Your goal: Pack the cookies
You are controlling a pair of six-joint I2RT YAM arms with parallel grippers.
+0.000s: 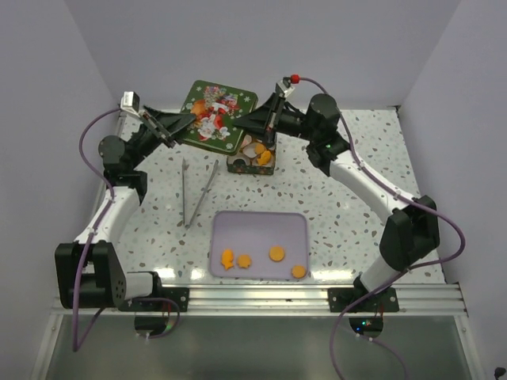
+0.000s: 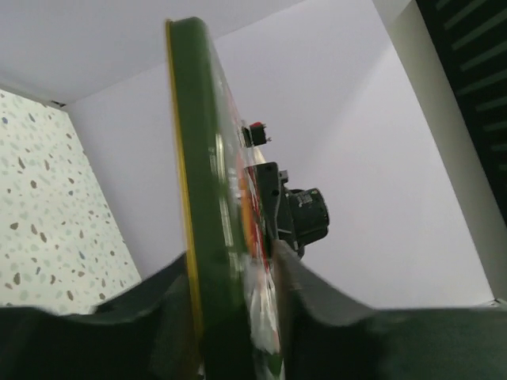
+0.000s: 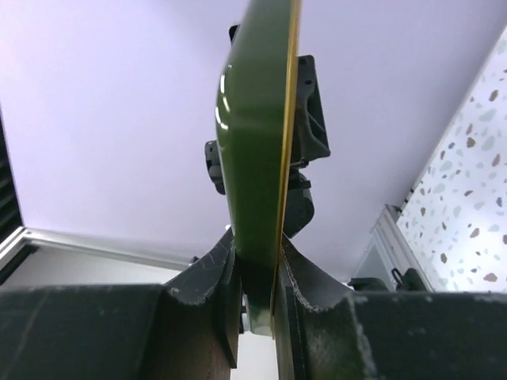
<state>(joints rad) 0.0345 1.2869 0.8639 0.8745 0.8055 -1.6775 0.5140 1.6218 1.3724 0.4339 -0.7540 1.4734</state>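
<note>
A glossy, gold-edged metal lid (image 2: 198,158) is between the open fingers of the matt, rough-textured left claw (image 2: 230,257); beneath the claw, a smooth speckled bench (image 1: 158,214) is being shown, carrying a matt plastic tray (image 1: 261,226).

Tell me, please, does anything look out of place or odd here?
Yes. Four orange cookies lie unpacked on the lilac tray, yet the right arm's jaws hold the green lid tilted in the air by the open tin. The tongs lie unused on the table.
</note>
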